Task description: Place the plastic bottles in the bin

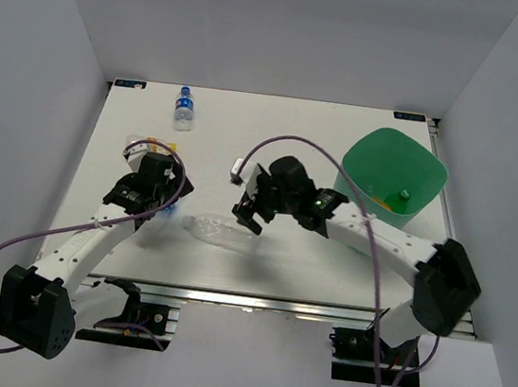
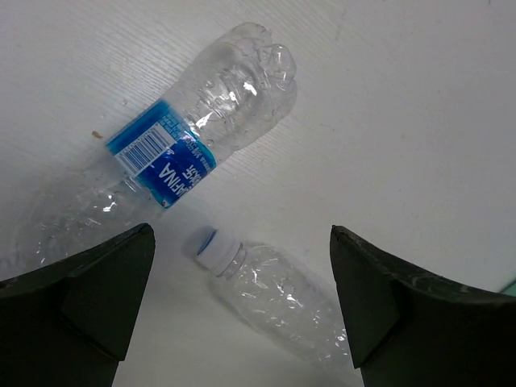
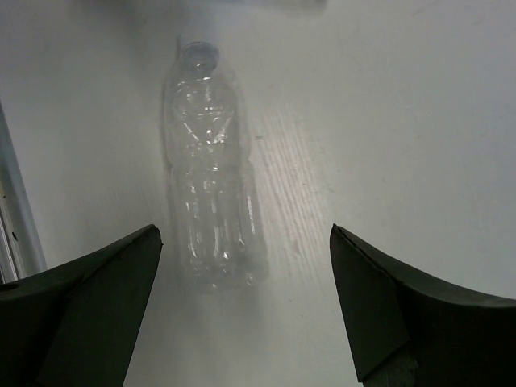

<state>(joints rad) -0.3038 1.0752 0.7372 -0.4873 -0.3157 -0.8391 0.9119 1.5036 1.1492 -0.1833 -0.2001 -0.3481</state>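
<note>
My left gripper (image 2: 242, 234) is open above two bottles lying on the white table: a crushed clear bottle with a blue label (image 2: 181, 141) and a small clear bottle with a white cap (image 2: 278, 294) between the fingers. In the top view it (image 1: 156, 201) hangs over the table's left side. My right gripper (image 3: 246, 232) is open and empty, well above a plain clear bottle (image 3: 208, 193), which lies at mid-table (image 1: 216, 231) beside the gripper (image 1: 245, 213). Another blue-label bottle (image 1: 185, 108) lies at the far edge. The mint-green bin (image 1: 429, 168) stands far right, with green and orange items inside.
A purple cable loops over each arm. Grey walls close in the table on the left, back and right. The metal rail (image 1: 254, 303) runs along the near edge. The right arm's forearm (image 1: 378, 236) passes just in front of the bin.
</note>
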